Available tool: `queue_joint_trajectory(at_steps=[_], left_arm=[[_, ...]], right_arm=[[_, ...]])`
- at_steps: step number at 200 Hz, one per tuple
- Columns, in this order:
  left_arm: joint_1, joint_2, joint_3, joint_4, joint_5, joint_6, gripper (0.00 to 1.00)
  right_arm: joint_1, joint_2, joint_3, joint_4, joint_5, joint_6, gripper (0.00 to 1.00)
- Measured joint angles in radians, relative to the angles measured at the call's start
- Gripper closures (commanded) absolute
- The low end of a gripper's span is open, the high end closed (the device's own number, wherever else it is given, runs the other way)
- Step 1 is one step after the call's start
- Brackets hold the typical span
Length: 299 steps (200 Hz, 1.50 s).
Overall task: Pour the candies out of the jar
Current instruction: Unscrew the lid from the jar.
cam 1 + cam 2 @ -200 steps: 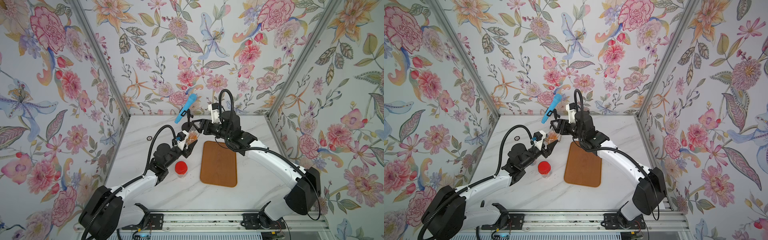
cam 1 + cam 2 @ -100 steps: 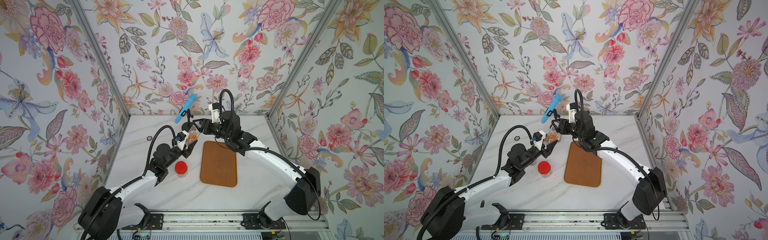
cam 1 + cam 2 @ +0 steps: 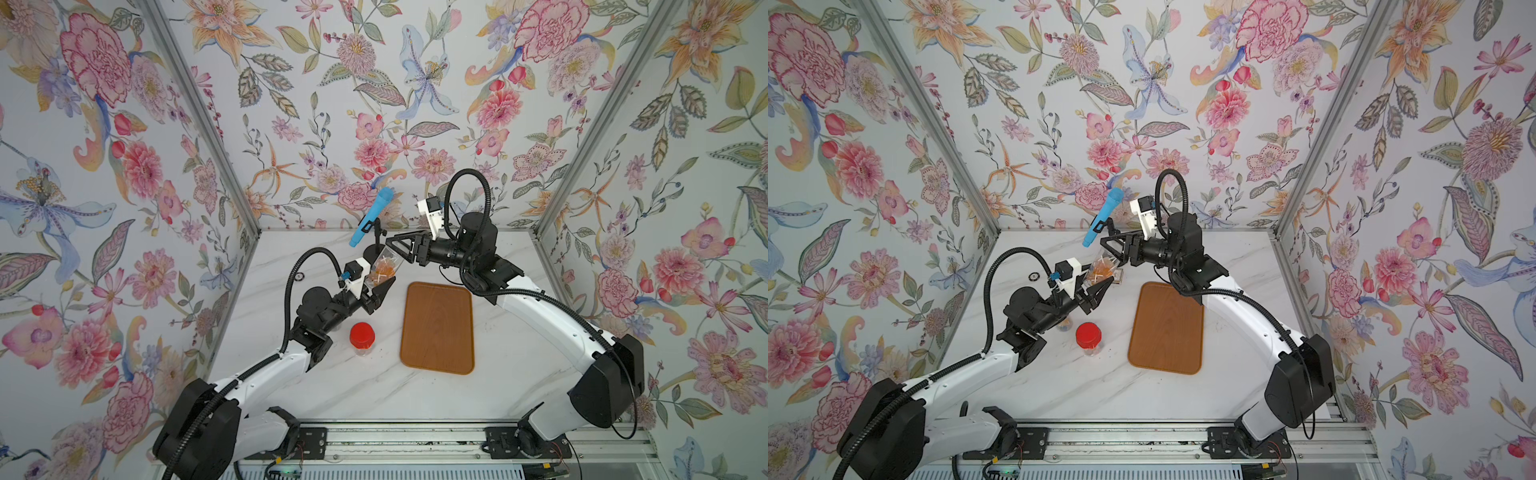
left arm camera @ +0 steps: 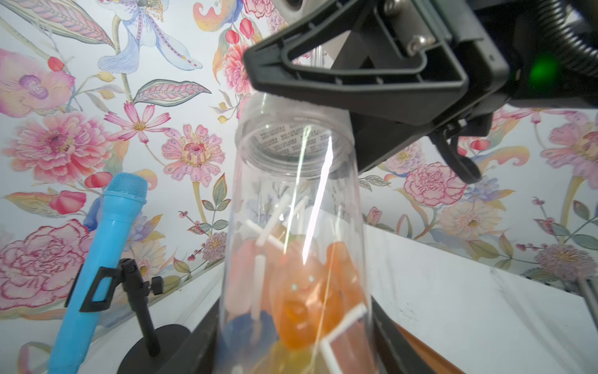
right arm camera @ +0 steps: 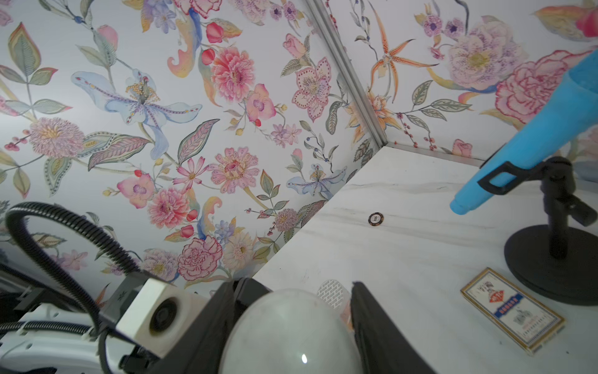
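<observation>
The left hand [image 3: 376, 281] is pressed together on the lower body of the jar [image 3: 386, 266], holding it clear of the surface [image 3: 332, 395], about midway between the side edges and nearer the back edge; the candies [image 4: 301, 291] lie heaped at the gripped end, orange heads and pale sticks. The jar's long axis runs from this hand up and back to the right hand [image 3: 397, 248], whose jaws pinch the mouth end from either side; in the right wrist view a pale rounded shape fills the gap between them, perhaps a cap, though I cannot tell. So the mouth points up and away from the wooden tray [image 3: 437, 332], which lies just beside the jar toward the right edge. Pouring likely needs the mouth freed, then the left hand tipping it over the tray. A red-lidded jar [image 3: 362, 337] stands near the left arm.
</observation>
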Motion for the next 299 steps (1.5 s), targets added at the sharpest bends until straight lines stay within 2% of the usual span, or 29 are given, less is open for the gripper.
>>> queue_joint_trajectory(at_steps=[41, 88, 112, 123, 133, 156, 195, 239, 268, 280, 299], left_arm=[[0.035, 0.046, 0.0, 0.145, 0.154, -0.142, 1.0], [0.038, 0.058, 0.005, 0.155, 0.186, -0.172, 1.0], [0.038, 0.058, 0.008, 0.152, 0.187, -0.17, 1.0], [0.038, 0.056, 0.008, 0.144, 0.187, -0.164, 1.0], [0.035, 0.056, 0.008, 0.13, 0.2, -0.153, 1.0], [0.026, 0.056, 0.008, 0.099, 0.217, -0.127, 1.0], [0.024, 0.052, 0.008, 0.062, 0.196, -0.085, 1.0], [0.023, 0.043, 0.005, 0.048, 0.076, -0.047, 1.0], [0.019, 0.024, -0.02, 0.049, -0.036, -0.02, 1.0], [0.012, 0.017, -0.032, 0.049, -0.077, -0.005, 1.0], [-0.003, 0.01, -0.045, 0.042, -0.127, 0.015, 1.0]], right_arm=[[-0.01, -0.006, 0.031, -0.001, -0.114, -0.109, 0.65], [-0.014, -0.007, 0.04, -0.022, -0.137, -0.147, 0.62], [-0.014, -0.007, 0.05, -0.039, -0.135, -0.153, 0.42], [-0.014, -0.007, 0.05, -0.044, -0.132, -0.148, 0.24], [-0.011, -0.007, 0.05, -0.051, -0.123, -0.144, 0.13], [-0.003, -0.01, 0.05, -0.078, -0.05, -0.126, 0.0], [-0.039, -0.063, 0.04, -0.1, 0.096, -0.089, 0.0], [-0.013, -0.112, 0.052, -0.148, 0.237, -0.061, 0.03], [0.051, -0.102, 0.052, -0.197, 0.336, -0.041, 0.1], [0.074, -0.089, 0.054, -0.206, 0.356, -0.031, 0.15], [0.097, -0.049, 0.072, -0.219, 0.362, -0.015, 0.18]])
